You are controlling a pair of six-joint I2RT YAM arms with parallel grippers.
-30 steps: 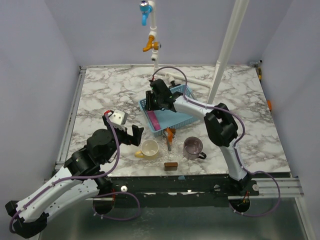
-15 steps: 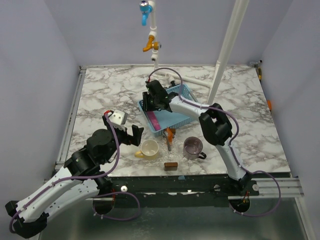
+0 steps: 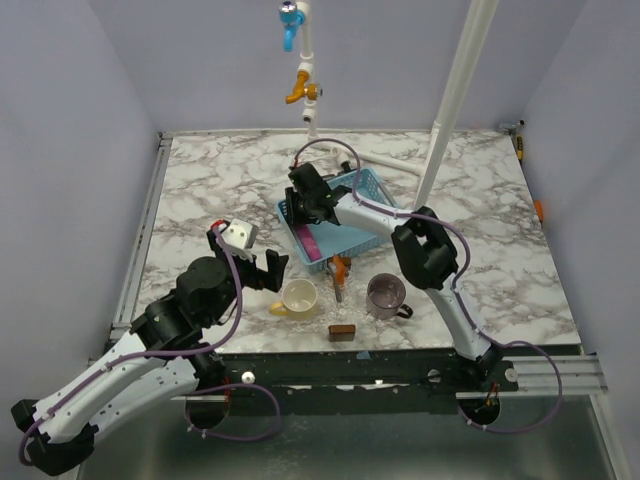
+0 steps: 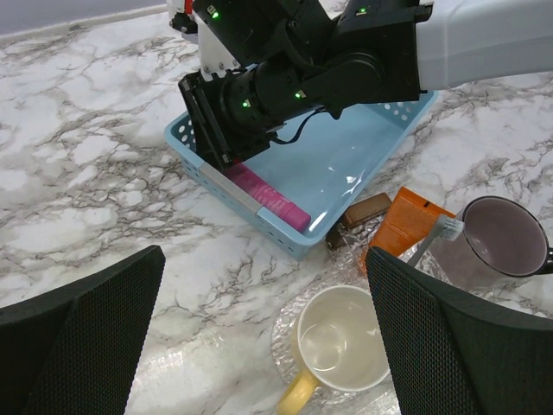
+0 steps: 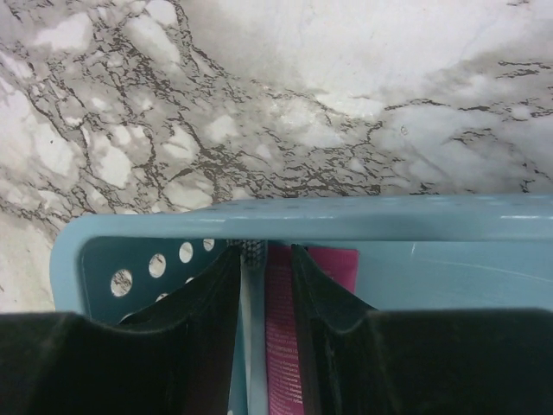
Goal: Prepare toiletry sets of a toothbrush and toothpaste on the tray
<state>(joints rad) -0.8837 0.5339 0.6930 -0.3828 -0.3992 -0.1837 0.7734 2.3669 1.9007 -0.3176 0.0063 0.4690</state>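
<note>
The blue tray (image 3: pixel 360 235) stands mid-table. A pink tube (image 4: pixel 268 195) and a pale toothbrush (image 4: pixel 232 183) lie in it along the left wall. My right gripper (image 3: pixel 302 205) is down in the tray's left end. In its wrist view the fingers (image 5: pixel 216 294) straddle the toothbrush (image 5: pixel 253 303) and the pink tube's edge (image 5: pixel 281 328), and the gap (image 5: pixel 263 252) is wider than the brush. The orange toothpaste (image 4: pixel 411 225) lies in front of the tray. A second pale toothbrush (image 4: pixel 432 237) leans by the purple cup (image 4: pixel 503 244). My left gripper (image 4: pixel 268 346) is open and empty above the cream cup (image 4: pixel 342 349).
A brown block (image 3: pixel 342 332) sits near the front edge. A white pole (image 3: pixel 455 100) rises behind the tray at the right. Taps (image 3: pixel 300 90) hang over the back. The cream cup (image 3: pixel 299 297) and purple cup (image 3: pixel 385 295) stand before the tray.
My right gripper has come down a little into the tray, at its left end. The left arm has not moved.
</note>
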